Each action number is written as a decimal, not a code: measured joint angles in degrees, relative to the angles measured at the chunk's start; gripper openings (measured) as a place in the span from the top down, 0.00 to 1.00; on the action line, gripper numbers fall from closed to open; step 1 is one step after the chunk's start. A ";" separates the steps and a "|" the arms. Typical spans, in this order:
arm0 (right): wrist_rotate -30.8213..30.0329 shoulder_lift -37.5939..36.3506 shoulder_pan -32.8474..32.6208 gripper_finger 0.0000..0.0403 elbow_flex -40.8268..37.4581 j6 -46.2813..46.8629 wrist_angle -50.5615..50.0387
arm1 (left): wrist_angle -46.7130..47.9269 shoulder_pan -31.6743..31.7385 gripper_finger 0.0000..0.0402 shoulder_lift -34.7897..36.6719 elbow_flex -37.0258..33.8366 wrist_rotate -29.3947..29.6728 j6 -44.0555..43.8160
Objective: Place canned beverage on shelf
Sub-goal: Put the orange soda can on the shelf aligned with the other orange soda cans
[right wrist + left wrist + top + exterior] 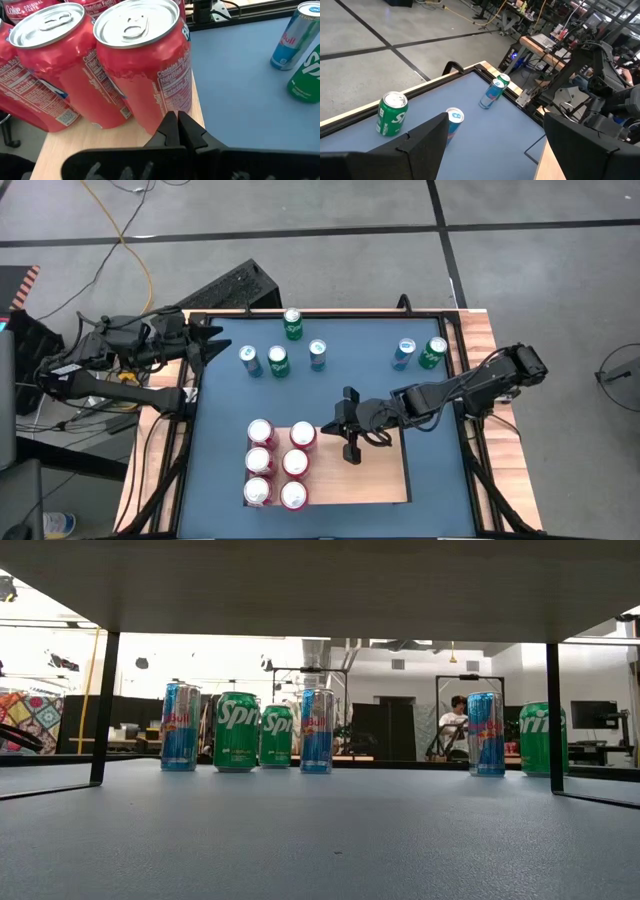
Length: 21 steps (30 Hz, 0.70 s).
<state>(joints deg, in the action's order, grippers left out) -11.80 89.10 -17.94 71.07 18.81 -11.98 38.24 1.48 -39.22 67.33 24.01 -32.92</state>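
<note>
The shelf [375,480], a pale tan wooden board, lies over the near middle of the blue table. Several red cans [275,463] stand upright on its left part in two rows. My right gripper [328,430] is shut and empty, just right of the far-right red can [303,436]. In the right wrist view its shut tips [176,122] stand at the foot of that can [145,65], over the board [115,145]. My left gripper [205,340] is open and empty at the table's far left edge, fingers wide apart [495,145]. My right gripper's shut fingertips [170,125] stand level at the lower wall of the far-right red can [165,107], coming from the table's right. I cannot tell whether they touch it. The can stands upright on the board.
Loose cans stand on the far part of the blue table: green ones [293,323], [279,361], [434,352] and blue ones [250,360], [317,355], [404,354]. They show in a row in the low view [237,730]. Black rails [195,430] frame the table.
</note>
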 joint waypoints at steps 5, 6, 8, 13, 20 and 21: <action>1.15 0.00 0.17 1.00 0.00 -0.73 0.00 | 0.00 0.00 0.23 0.00 0.00 0.00 -0.14; 1.80 0.00 0.42 1.00 0.00 -1.37 0.19 | 0.00 0.02 0.23 0.00 -0.02 -0.01 -0.14; 3.21 0.00 0.82 1.00 0.00 -2.95 0.81 | 0.00 0.01 0.23 0.01 0.00 -0.02 -0.15; 6.02 0.00 2.04 1.00 0.00 -4.27 1.22 | 0.00 0.02 0.23 0.00 0.00 -0.02 -0.66; 6.39 -0.42 1.97 1.00 0.00 -2.57 -0.46 | 0.00 0.00 0.23 0.00 -0.01 0.76 0.50; 6.46 -1.02 1.95 1.00 -0.09 -3.14 -1.66 | 0.00 0.02 0.23 0.00 -0.02 1.07 0.43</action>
<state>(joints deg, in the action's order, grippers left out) -5.33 88.08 -15.99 70.98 15.67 -13.64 38.24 1.50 -39.22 67.31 25.08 -32.49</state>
